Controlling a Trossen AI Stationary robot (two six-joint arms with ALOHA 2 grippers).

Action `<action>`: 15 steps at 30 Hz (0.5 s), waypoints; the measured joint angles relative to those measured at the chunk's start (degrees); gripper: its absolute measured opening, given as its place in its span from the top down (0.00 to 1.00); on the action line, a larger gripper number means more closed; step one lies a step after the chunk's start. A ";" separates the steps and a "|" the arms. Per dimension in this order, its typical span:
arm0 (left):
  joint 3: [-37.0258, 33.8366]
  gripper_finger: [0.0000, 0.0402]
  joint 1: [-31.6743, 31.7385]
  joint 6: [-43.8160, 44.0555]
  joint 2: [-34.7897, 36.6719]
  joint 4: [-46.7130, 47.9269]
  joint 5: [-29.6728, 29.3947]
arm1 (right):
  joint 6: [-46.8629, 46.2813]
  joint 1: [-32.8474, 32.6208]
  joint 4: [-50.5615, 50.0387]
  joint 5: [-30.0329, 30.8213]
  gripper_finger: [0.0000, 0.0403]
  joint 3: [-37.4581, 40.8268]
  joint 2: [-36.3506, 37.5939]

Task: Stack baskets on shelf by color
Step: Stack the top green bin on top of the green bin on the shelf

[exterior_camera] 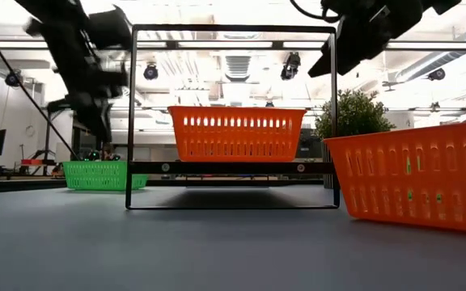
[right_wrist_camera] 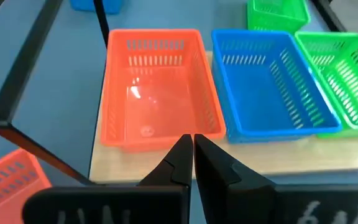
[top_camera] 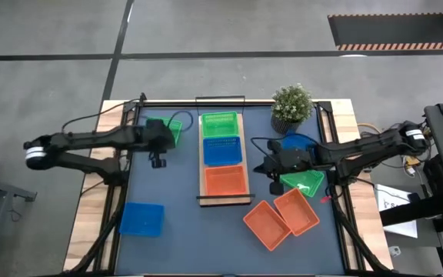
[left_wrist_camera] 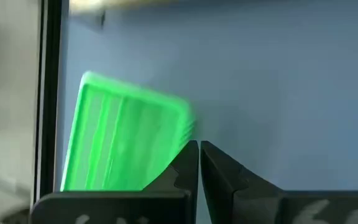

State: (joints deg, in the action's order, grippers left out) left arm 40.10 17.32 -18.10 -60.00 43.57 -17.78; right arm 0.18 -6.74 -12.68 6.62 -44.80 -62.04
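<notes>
The light-wood shelf (top_camera: 223,194) carries one green basket (top_camera: 219,123), one blue basket (top_camera: 222,151) and one orange basket (top_camera: 224,181) in a row, also seen as orange (right_wrist_camera: 157,87), blue (right_wrist_camera: 269,81) and green (right_wrist_camera: 347,74). My left gripper (top_camera: 158,159) is shut and hovers beside a loose green basket (top_camera: 165,129) (left_wrist_camera: 123,140) near the table's far left. My right gripper (top_camera: 271,166) (right_wrist_camera: 192,142) is shut and hangs in the air just right of the shelf's orange basket. Under the right arm lie a blue basket (top_camera: 297,144) and a green basket (top_camera: 304,183).
Two orange baskets (top_camera: 267,224) (top_camera: 298,209) lie side by side near the table's near right. A blue basket (top_camera: 142,219) lies near the near left corner. A potted plant (top_camera: 291,106) stands at the far edge, right of the shelf. The shelf's black frame (exterior_camera: 231,117) rises at its ends.
</notes>
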 joint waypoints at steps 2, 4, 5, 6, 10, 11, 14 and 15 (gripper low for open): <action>-0.07 1.00 4.94 -1.59 -2.36 0.36 0.29 | 0.02 -0.97 2.25 1.16 0.98 0.00 -1.01; 0.24 1.00 8.52 -3.15 -4.57 0.62 1.93 | 0.00 -1.77 2.56 1.15 0.98 0.02 -1.26; 0.35 0.99 10.00 -4.95 -5.64 0.56 3.63 | -0.19 -2.14 2.76 1.18 0.98 0.07 -1.76; 0.37 0.99 11.21 -7.03 -6.44 1.04 5.53 | -0.32 -2.52 3.51 1.19 0.98 0.07 -2.17; 1.18 0.92 13.51 -11.74 -8.71 1.47 7.28 | -1.91 -3.73 3.35 1.21 0.98 0.07 -2.86; 1.21 0.90 13.67 -12.51 -8.93 1.97 7.26 | -2.13 -3.89 3.48 1.23 0.98 -0.01 -2.97; 1.44 0.82 13.75 -14.53 -9.48 1.69 7.03 | -2.13 -4.28 3.19 1.35 0.98 0.05 -3.52; 1.44 0.79 13.75 -15.22 -9.40 1.85 6.86 | -2.13 -4.27 3.40 1.35 0.98 0.05 -3.70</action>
State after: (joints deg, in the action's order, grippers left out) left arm 41.54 31.07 -33.32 -69.40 45.42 -10.93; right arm -1.96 -11.00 -9.28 7.97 -44.75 -65.74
